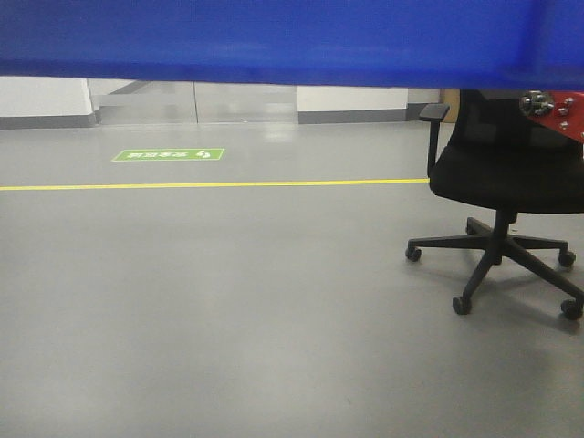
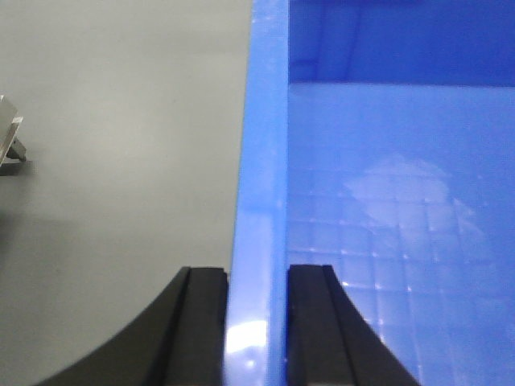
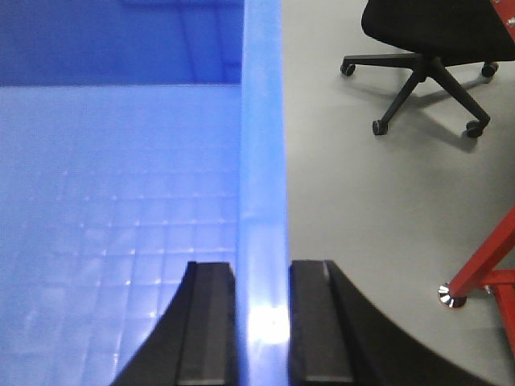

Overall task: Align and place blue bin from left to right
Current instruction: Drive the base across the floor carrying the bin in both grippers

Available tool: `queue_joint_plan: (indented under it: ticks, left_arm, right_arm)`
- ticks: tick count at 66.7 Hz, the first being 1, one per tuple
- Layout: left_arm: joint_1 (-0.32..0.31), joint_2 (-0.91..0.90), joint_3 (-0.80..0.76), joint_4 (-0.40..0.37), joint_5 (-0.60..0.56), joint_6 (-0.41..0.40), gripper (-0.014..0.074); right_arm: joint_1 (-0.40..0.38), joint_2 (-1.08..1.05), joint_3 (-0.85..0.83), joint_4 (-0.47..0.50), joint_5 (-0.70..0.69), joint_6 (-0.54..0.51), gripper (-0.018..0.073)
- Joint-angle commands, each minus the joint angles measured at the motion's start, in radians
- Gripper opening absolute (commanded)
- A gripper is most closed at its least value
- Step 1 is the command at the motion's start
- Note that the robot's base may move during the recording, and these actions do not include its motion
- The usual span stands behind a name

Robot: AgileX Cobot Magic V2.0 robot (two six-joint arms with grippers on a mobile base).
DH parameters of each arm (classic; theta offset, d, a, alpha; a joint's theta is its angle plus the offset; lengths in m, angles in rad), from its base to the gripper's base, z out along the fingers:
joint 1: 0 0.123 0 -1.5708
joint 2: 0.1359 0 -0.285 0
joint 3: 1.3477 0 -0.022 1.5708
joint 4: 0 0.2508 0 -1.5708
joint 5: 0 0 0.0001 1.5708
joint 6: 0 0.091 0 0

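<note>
My left claw (image 2: 257,322) and right claw (image 3: 261,322) each clamp an opposite wall of the blue bin (image 1: 274,36) — paired hold, I judge, for carrying it level above the floor (image 1: 228,301).

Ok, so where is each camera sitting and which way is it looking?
Front camera: on the robot, facing forward over the grey floor to the office chair; the blue bin spans the top; no robot parts show.
Left wrist camera: on the left arm, looking along a bin wall; the left gripper clamps that wall.
Right wrist camera: on the right arm, looking along another bin wall; the right gripper clamps it.
Shared: all three see the bin; front and right wrist also see the chair.
</note>
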Motion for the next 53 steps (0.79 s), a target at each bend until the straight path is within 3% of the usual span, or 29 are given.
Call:
queue_joint_plan:
  ticks: [1, 53]
  left_arm:
    - [-0.016, 0.003, -0.011, 0.042, -0.093, -0.017, -0.0111]
    - [-0.016, 0.003, -0.011, 0.042, -0.093, -0.017, -0.0111]
  right_arm:
    - [0.018, -0.004, -0.010, 0.015, -0.313, -0.002, -0.0166]
    - [0.018, -0.004, -0.010, 0.015, -0.313, -0.002, -0.0166]
